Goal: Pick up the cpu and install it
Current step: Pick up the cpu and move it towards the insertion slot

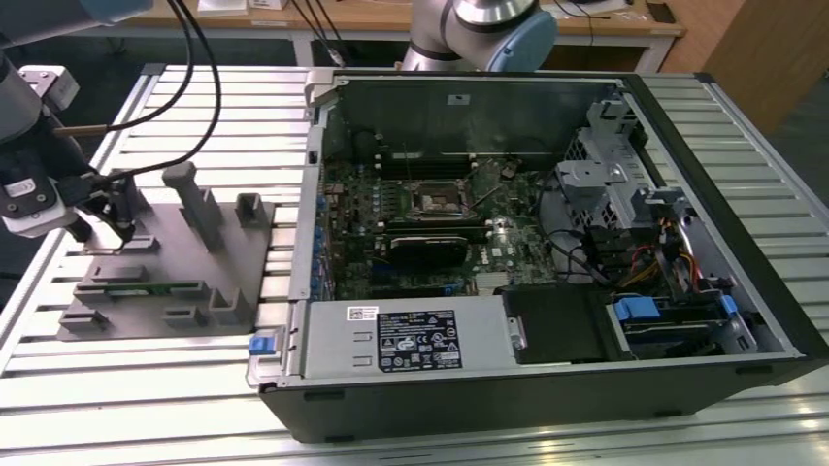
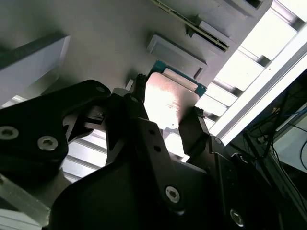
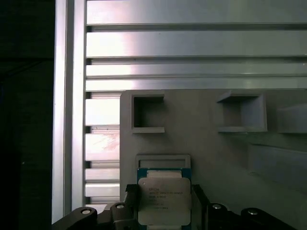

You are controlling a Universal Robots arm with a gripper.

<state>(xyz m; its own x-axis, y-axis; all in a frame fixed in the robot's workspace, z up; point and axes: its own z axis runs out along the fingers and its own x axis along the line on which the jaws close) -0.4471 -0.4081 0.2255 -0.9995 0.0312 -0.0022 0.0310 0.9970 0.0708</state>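
Cpu (image 3: pixel 163 201) is being clenched on two opposite edges by the end effector (image 3: pixel 163 207), its silvery top catching the light in both wrist views. It is hanging just over a small square-rimmed seat (image 3: pixel 163 160) on the grey fixture block (image 1: pixel 169 262); whether it is touching, I cannot tell. The block is lying near the slatted desk's (image 1: pixel 130 388) edge at the exterior view's left, beside the open computer case (image 1: pixel 545 243).

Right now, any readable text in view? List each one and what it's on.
cpu: lines of print on its lid, too small to read.
power supply label: dense print, too small to read.
white sticker beside it: unreadable.
case sticker on the inner wall: unreadable.
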